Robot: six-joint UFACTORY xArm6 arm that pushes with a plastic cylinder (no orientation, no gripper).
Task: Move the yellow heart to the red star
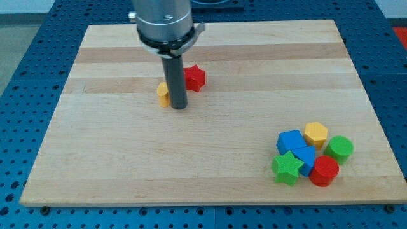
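Note:
The yellow heart lies on the wooden board at the upper middle, mostly hidden behind my rod. The red star sits just to its upper right, a small gap apart. My tip rests on the board at the yellow heart's right side, touching or nearly touching it, and just below-left of the red star.
A cluster of blocks sits at the view's lower right: a yellow hexagon, a green cylinder, two blue blocks, a green star and a red cylinder. Blue pegboard surrounds the board.

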